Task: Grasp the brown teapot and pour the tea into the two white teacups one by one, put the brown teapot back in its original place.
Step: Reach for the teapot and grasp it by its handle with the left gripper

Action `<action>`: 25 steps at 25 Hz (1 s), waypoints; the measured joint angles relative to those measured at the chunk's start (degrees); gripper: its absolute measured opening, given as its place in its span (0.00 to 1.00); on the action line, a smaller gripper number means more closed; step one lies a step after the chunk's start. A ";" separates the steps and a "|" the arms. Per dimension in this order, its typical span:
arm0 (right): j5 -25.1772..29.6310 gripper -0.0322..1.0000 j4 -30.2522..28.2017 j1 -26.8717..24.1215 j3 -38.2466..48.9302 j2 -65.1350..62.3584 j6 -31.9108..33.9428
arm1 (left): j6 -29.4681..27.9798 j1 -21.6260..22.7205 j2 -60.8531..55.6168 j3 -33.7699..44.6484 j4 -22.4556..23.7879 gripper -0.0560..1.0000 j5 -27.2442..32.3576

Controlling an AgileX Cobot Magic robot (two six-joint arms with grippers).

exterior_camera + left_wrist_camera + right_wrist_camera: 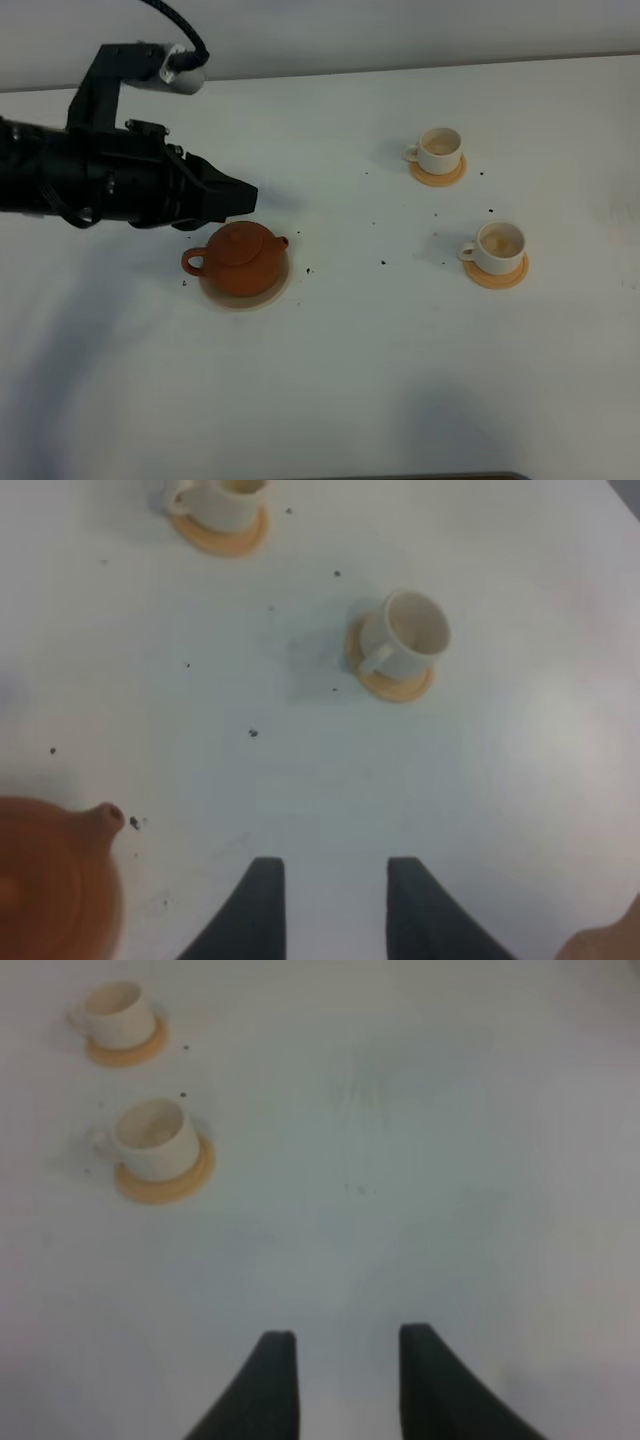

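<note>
My left gripper (241, 197), jaws parted and empty, hovers just beside the squat reddish-brown clay teapot (240, 257), which sits on its pale beige round coaster (245, 302), its home spot, well apart from the two white teacups (497, 243); my right gripper (345, 1338) likewise gapes empty.

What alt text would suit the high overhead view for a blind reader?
The left arm's black end effector hovers near a brown teapot on its pale coaster; two white teacups on orange saucers stand apart to the right.
</note>
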 joint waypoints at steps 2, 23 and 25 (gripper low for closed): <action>0.00 0.26 0.00 0.00 0.00 0.00 0.00 | -4.18 0.00 0.79 -4.59 4.85 0.29 3.62; 0.00 0.26 -0.05 0.00 0.00 0.00 0.06 | -1.74 -9.71 25.85 -40.03 44.71 0.29 29.77; 0.00 0.26 -0.05 0.00 0.00 0.00 0.06 | 0.77 -9.91 26.58 -40.03 46.08 0.29 29.77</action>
